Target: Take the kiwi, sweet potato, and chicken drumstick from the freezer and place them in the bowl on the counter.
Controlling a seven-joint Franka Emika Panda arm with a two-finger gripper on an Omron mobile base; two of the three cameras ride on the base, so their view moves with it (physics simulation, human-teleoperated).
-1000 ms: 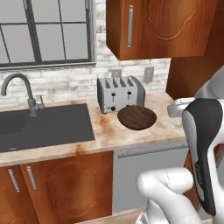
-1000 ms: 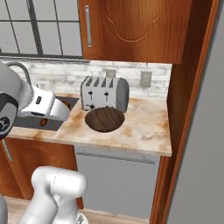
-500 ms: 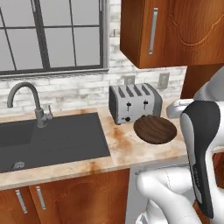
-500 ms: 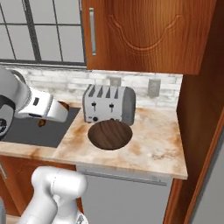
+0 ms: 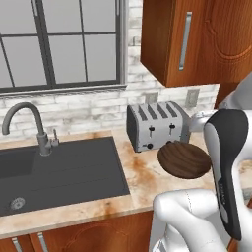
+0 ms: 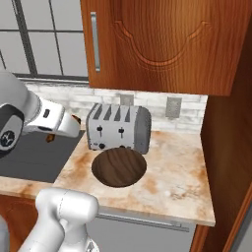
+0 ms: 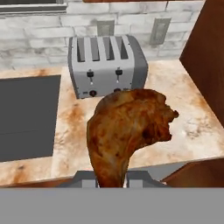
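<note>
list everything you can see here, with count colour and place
chicken drumstick: one, browned, held in the jaws, above the counter
bowl: one, dark brown wood, on the counter before the toaster, empty
toaster: one, silver, four slots, against the wall
counter: one, beige with rusty blotches
sink: one, dark grey, left of the toaster
tap: one, grey, behind the sink
wall cabinet: one, brown wood, above the toaster
window: one, grey frame, above the sink
arm: one, white and dark

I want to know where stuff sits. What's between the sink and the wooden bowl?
Just bare counter, beige stone with rusty blotches. The left base view shows this strip between the sink and the bowl. The toaster stands farther back.
</note>
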